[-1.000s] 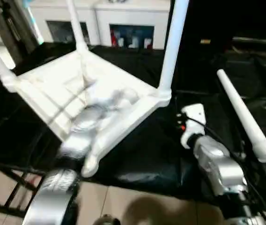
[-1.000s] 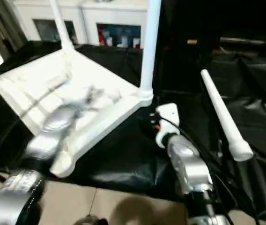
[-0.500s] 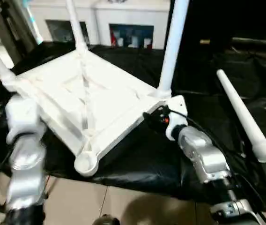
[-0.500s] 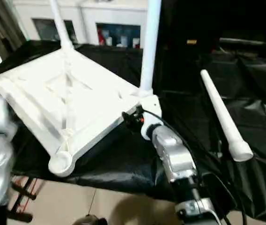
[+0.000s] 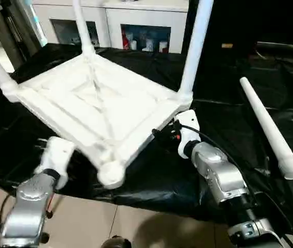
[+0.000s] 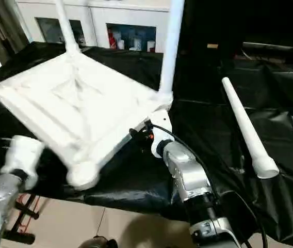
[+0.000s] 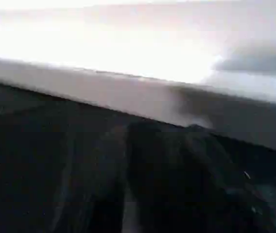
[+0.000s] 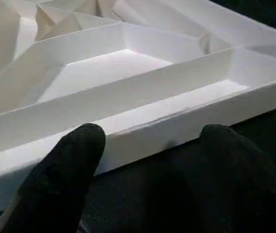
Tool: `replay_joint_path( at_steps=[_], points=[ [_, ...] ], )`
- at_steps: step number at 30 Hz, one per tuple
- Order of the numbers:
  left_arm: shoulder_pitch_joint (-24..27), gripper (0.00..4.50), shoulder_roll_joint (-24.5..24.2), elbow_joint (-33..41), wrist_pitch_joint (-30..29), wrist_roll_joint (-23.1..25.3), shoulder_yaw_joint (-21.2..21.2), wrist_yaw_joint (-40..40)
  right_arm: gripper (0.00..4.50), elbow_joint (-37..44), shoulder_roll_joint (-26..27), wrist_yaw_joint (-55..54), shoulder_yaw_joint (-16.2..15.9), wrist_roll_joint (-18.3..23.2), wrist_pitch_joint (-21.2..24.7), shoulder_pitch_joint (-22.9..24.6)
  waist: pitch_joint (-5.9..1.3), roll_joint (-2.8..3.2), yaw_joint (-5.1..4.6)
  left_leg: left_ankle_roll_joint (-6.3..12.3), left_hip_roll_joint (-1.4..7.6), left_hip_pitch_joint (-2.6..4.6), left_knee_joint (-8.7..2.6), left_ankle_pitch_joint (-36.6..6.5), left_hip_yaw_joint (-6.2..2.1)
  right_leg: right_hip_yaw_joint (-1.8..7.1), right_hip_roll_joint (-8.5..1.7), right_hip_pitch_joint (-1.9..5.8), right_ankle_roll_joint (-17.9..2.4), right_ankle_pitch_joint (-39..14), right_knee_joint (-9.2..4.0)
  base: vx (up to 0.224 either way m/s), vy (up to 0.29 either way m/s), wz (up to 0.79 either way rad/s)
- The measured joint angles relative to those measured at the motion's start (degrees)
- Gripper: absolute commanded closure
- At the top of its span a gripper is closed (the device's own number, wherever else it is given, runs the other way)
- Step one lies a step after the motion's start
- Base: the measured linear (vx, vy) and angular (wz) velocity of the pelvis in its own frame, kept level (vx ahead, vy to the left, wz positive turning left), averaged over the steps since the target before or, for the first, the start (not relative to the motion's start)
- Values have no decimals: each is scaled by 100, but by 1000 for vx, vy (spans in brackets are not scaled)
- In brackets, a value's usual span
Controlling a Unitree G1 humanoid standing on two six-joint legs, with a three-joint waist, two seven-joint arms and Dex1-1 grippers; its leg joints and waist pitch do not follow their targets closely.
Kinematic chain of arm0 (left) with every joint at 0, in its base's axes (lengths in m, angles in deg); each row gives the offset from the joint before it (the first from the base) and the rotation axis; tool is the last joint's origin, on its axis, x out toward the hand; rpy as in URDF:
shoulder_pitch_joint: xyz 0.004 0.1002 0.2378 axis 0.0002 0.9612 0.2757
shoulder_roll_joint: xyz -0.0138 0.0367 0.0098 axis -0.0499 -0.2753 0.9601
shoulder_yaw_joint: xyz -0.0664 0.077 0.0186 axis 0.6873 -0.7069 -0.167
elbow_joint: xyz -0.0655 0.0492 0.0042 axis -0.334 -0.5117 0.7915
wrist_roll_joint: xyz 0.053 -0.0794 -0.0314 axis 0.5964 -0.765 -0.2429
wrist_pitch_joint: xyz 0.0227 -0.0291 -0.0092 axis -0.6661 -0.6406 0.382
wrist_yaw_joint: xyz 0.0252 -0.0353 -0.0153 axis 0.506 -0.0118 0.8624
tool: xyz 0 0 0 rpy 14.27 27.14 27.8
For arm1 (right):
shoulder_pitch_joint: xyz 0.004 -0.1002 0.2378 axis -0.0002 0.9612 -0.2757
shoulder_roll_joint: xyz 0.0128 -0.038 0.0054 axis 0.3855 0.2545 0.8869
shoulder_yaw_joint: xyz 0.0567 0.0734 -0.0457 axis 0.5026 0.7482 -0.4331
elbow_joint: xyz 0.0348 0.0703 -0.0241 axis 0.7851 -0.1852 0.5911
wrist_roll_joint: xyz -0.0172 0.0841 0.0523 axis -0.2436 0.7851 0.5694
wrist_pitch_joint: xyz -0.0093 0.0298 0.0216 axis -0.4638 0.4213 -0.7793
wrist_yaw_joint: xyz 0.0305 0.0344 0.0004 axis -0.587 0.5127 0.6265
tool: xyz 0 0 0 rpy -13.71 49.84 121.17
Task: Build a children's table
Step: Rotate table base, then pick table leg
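Worktop, black-draped: carries whole job. Tabletop inverted at centre, sockets up for legs; three fitted. Fourth leg loose at 3 o'clock. Right tool half open at tabletop edge. Left tool at 8 o'clock, part open, empty.

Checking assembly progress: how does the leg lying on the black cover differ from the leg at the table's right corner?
The loose leg lies flat on the black cover, apart from the tabletop; the right-corner leg stands upright.
The loose leg's wide end is free; the corner leg's sits in its socket.
Both are white, tapered tubes.
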Motion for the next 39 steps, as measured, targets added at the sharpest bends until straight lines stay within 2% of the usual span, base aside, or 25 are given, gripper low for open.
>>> replay_joint_path(
  at_steps=[3,6,11,14,18,21,26,27,30,34,37,38,39],
  points=[
    [144,262,-415,392,-115,-191,-414,-808,82,66,-48,10,0,2,17,17,-7,11,0,-1,-1,4,-3,0,1,2,0,1,0,-1,1,0,0,0],
    [73,262,-413,391,-53,-205,-611,-1079,82,274,-109,20,5,8,38,69,-9,12,21,-1,-3,4,-4,1,2,5,0,4,0,0,3,0,0,0],
    [-590,262,221,-331,322,-211,-959,-1101,82,621,-204,18,54,40,217,200,-11,8,67,-3,-3,4,-4,3,13,24,0,31,2,-1,4,0,0,0],
    [-895,262,514,-674,525,-222,-1182,-1026,82,900,-343,-27,94,46,459,312,-10,9,30,-13,-3,4,-2,10,15,29,0,34,7,3,4,0,0,0],
    [-965,262,564,-721,599,-238,-1320,-1002,82,1198,-590,-102,330,45,746,338,-19,24,-40,-19,0,5,-4,14,15,29,3,24,21,15,9,0,0,0],
    [-964,262,569,-659,651,-309,-1312,-1126,82,1519,-1002,-108,514,52,1297,340,-25,43,-64,-20,2,3,-8,17,13,27,6,22,23,12,10,0,0,0],
    [-951,258,311,-50,523,-815,-1220,-1625,49,1563,-1818,-89,1235,269,2302,-57,-25,43,-50,-18,2,1,6,18,14,28,5,26,20,15,12,0,0,0],
    [-952,258,243,133,448,-927,-1203,-1759,23,1515,-2028,-63,1331,266,2421,-189,-25,44,-47,-18,2,1,10,18,14,28,5,26,20,15,15,0,0,0],
    [-975,258,134,497,235,-1131,-1200,-2066,12,1243,-2528,31,1484,191,2615,-607,-33,46,-50,-18,2,9,11,18,14,28,5,28,20,14,25,0,0,0],
    [-1226,231,94,769,-114,-1377,-1266,-2325,0,36,-3328,263,1320,-73,2944,-1099,-32,47,-26,-18,2,8,25,19,14,28,2,27,17,15,44,0,0,0],
    [-1289,211,56,944,-393,-1661,-1239,-2456,0,-434,-3502,372,1264,-179,3021,-1299,-35,51,-45,-18,2,11,30,19,14,29,2,25,17,15,53,0,0,0],
    [-1298,185,24,1047,-487,-1751,-1273,-2518,0,-750,-3561,424,1210,-190,2996,-1414,-34,51,-58,-18,3,11,38,19,14,29,2,24,16,14,61,0,0,0],
    [-1319,181,-27,1178,-560,-1817,-1324,-2607,0,-1216,-3665,504,1163,-219,2926,-1568,-35,54,-56,-17,5,9,49,19,14,29,1,23,11,10,69,0,0,0]
  ],
)
